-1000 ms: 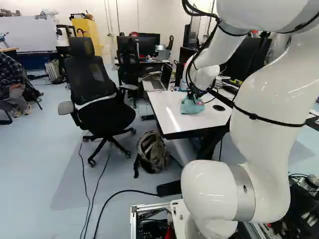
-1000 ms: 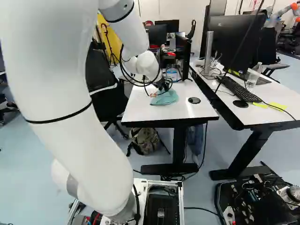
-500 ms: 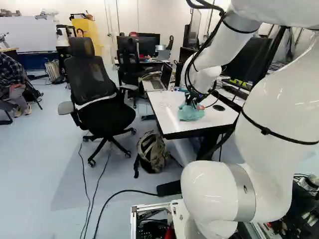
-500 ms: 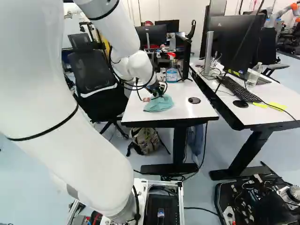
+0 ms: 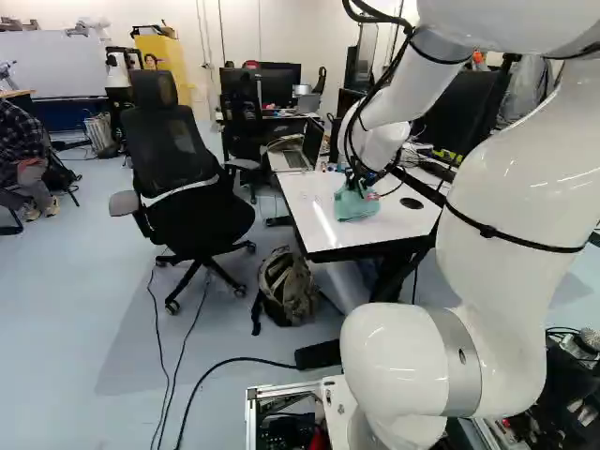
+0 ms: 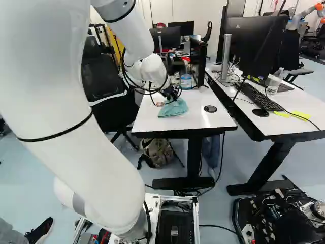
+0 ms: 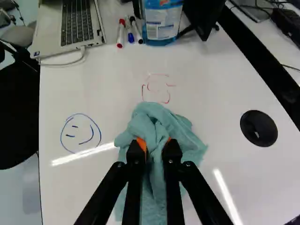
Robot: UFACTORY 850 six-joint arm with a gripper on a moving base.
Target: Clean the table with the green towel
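Gripper: closing on a bunch of the green towel, both fingers pressing it
Towel: hanging below the fingertips, loose folds spreading over the table
Red marks: showing just ahead of the gripper, faint, broken
Blue face: sitting beside the gripper, towards the laptop
Wiping: probably targeting red first; needing flat cloth, light pressure, overlapping strokes
Risk: cloth bunching, fingertips scraping; bottle standing farther ahead, calling for short strokes
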